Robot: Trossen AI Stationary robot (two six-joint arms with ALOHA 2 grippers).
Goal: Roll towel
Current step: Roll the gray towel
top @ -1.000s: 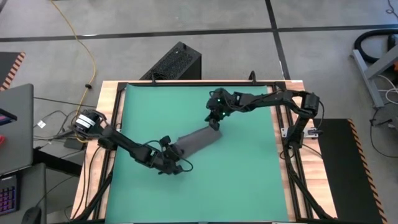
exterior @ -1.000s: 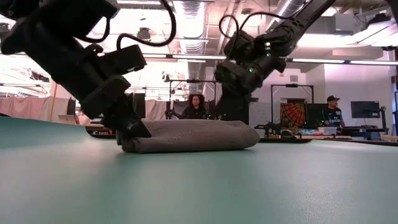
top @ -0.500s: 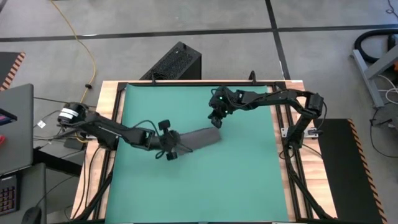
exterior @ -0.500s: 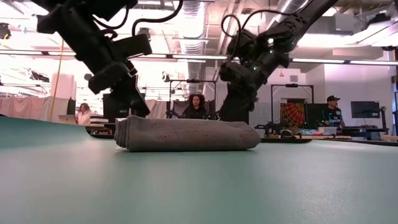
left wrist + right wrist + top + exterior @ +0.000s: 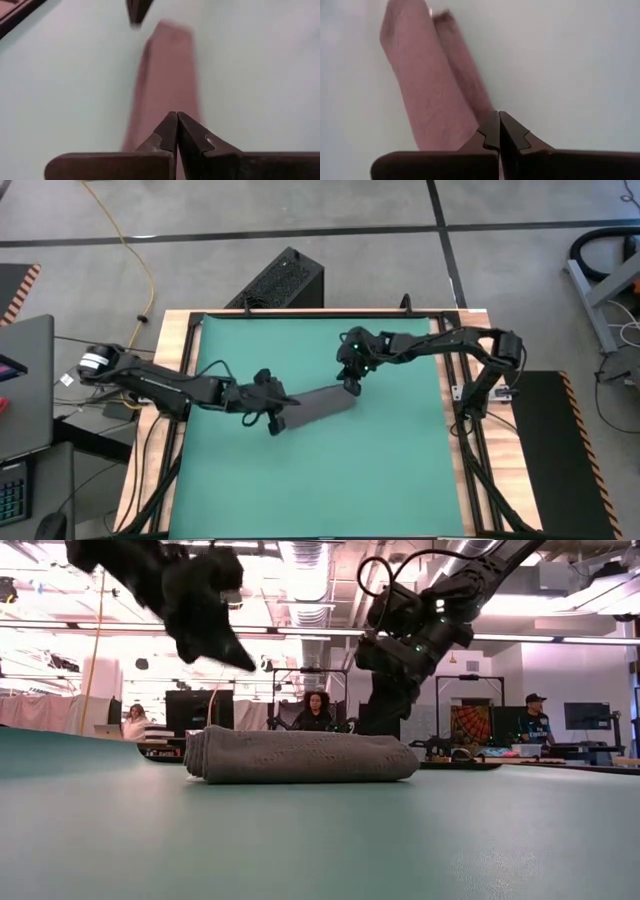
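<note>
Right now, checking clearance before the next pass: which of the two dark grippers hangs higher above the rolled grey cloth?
The left gripper: it hangs well clear above the rolled dark grey towel, fingers shut. The right gripper sits low at the roll's other end.

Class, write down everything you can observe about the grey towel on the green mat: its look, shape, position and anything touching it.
The towel is a plain dark grey soft cloth, rolled into a long, low bundle lying flat on the green mat, slanted across its middle. In the low view, layered folds show at one end and the other end is rounded. The left gripper is above the layered end, lifted clear of it, fingers shut. The right gripper, also shut, is at the other end; contact cannot be confirmed. No tag is visible.
</note>
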